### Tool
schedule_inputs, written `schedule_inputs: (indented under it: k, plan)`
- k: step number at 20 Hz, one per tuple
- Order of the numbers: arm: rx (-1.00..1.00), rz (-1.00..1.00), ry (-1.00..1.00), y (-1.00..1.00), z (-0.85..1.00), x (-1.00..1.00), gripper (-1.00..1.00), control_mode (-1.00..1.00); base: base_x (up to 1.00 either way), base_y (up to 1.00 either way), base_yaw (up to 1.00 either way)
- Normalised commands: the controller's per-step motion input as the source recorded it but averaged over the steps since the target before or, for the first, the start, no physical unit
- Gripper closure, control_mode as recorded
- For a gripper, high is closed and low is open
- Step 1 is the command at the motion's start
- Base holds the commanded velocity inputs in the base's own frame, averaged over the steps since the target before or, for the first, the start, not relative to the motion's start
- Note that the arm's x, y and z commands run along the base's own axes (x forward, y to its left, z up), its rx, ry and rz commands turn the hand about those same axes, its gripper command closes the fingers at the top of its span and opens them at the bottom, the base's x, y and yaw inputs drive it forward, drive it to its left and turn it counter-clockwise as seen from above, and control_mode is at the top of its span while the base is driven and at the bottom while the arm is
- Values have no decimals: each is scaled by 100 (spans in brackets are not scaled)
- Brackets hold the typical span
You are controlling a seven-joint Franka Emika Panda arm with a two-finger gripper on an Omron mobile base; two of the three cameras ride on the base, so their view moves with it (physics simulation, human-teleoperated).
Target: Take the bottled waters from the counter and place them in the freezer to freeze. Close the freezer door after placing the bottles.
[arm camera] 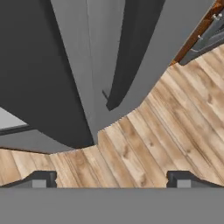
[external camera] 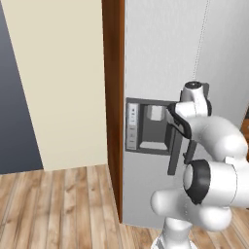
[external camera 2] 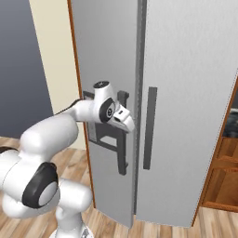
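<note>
Freezer door (external camera 2: pixel 109 69) stands right in front of you, its dispenser recess (external camera: pixel 151 127) facing the arm and its dark bar handle (external camera 2: pixel 122 139) hanging just beside the gripper (external camera 2: pixel 126 120). You can see in the hand view that the finger tips (arm camera: pixel 41 179) sit far apart, so the claw is wide and holds nothing. The door looks partly open, its free edge out past the plain door (external camera 2: pixel 195 93) beside it, though the seam is hard to judge. Below the gripper, the hand view shows the wood floor (arm camera: pixel 153 140).
</note>
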Motion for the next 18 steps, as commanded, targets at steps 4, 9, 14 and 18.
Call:
schedule_inputs:
  k: [4,9,14,18]
  plan:
    - [9,17,-28,-24,0,2,-100,-100,0,0,0]
    - [3,22,-25,-2,12,5,-100,-100,0,0,0]
    - [0,15,-1,8,58,0,-100,-100,0,0,0]
    - [1,7,13,21,63,-1,-100,-100,0,0,0]
